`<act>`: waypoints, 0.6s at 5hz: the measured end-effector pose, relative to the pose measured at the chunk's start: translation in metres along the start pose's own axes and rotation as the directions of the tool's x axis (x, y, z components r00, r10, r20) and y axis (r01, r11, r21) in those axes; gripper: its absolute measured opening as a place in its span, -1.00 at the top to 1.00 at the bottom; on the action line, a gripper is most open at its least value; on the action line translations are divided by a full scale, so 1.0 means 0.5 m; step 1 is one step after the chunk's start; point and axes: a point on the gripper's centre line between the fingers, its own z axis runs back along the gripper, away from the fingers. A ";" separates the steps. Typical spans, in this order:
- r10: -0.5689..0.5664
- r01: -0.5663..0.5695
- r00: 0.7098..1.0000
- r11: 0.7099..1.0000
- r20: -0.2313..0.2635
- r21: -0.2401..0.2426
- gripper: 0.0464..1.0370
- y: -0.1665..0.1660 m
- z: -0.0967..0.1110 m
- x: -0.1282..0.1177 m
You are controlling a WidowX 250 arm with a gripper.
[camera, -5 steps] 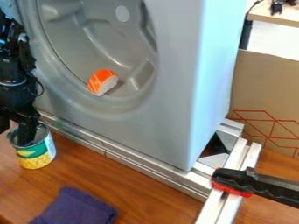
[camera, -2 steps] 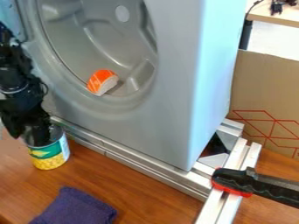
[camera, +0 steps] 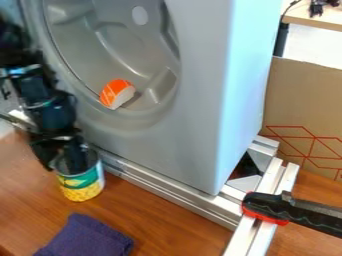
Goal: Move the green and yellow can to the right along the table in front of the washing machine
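Observation:
At the left, over the wooden table, the black gripper is at an open tin can with a green and yellow label. One finger reaches down inside the can and the other is outside its left wall, so the rim is between them. The can stands upright beside the metal rail. An orange and white sushi-like piece lies in the round recess of the grey drum-like panel. Nearer the front edge lies a folded purple cloth.
Metal rails run along the grey panel's base toward the lower right. A black and red clamp grips the rails at the right. A cardboard sheet stands behind them.
The gripper and the can have moved together to the right along the rail, the can ending slightly lower in view. The sushi-like piece and the cloth have stayed put.

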 end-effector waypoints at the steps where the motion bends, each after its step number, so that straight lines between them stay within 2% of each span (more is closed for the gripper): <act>1: -0.044 0.046 0.994 0.999 -0.096 0.013 -0.93 -0.045 -0.015 -0.009; 2: -0.093 0.094 0.985 0.996 -0.146 -0.003 -0.93 -0.074 -0.025 -0.013; 3: -0.097 0.092 0.980 0.995 -0.171 -0.035 -0.93 -0.089 -0.030 -0.020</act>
